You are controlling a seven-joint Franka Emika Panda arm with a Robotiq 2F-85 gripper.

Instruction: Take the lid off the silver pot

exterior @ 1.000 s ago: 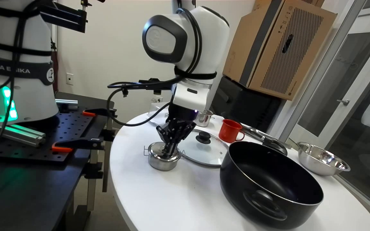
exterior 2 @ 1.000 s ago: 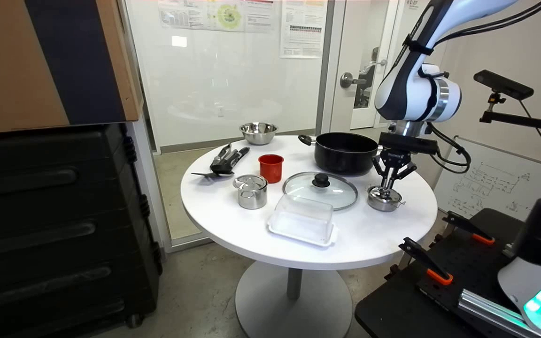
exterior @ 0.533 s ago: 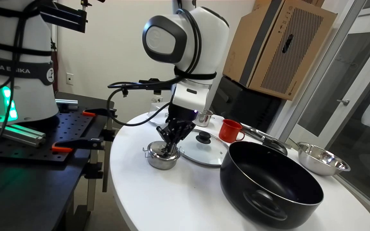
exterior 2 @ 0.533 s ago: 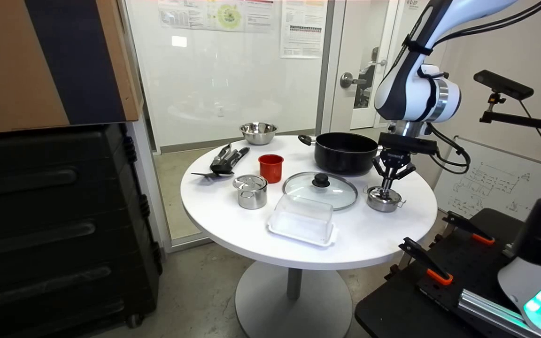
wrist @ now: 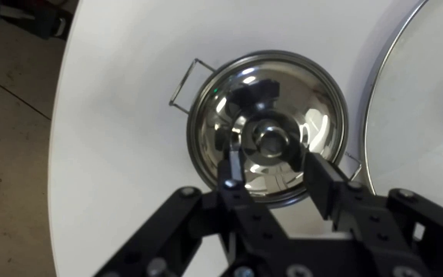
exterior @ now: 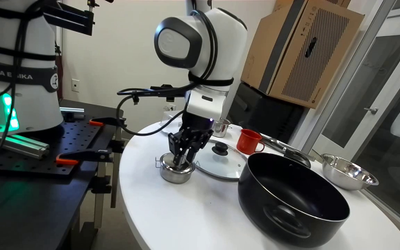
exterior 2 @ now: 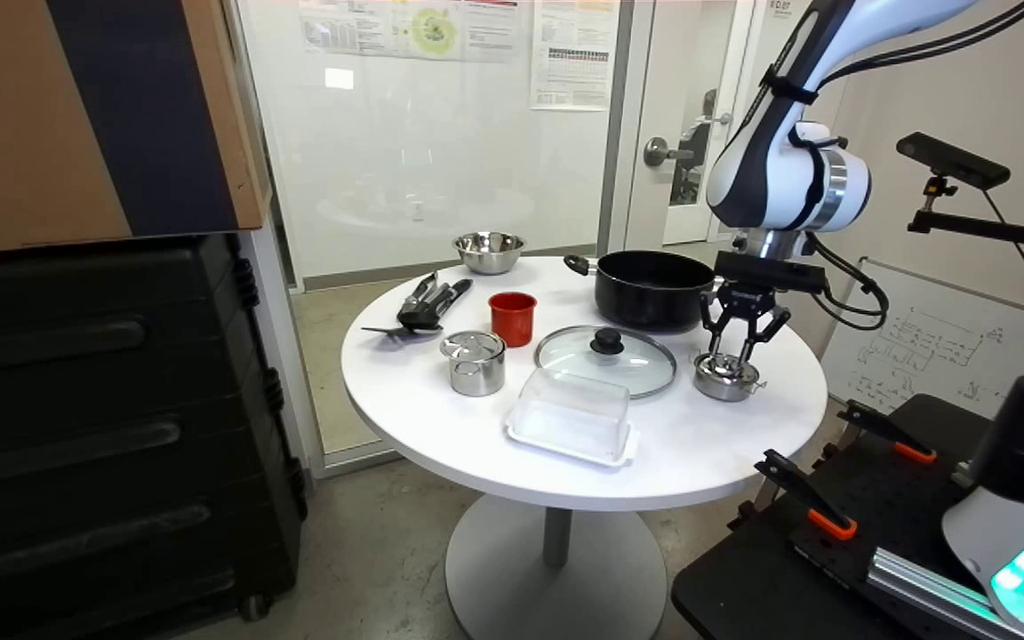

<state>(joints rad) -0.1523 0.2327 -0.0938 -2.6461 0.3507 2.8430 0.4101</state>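
We see the domed steel lid (wrist: 283,100) seated on the small silver pot (exterior: 176,177), hiding its inside. The Robotiq gripper (wrist: 271,154) has its jaws spread, the lid's knob (wrist: 272,142) between its fingertips (wrist: 236,165). In both exterior views the black pot (exterior: 286,198) stands uncovered; in an exterior view we find the butter dish (exterior 2: 565,450) under its clear cover (exterior 2: 572,400), near the glass lid (exterior 2: 605,363).

The lid (wrist: 271,96) sits on the small pot (exterior: 175,177), its knob (wrist: 272,142) between my fingers (wrist: 236,165). On the table (wrist: 125,138), the big lid (wrist: 421,111) lies just right of the pot in the wrist view.
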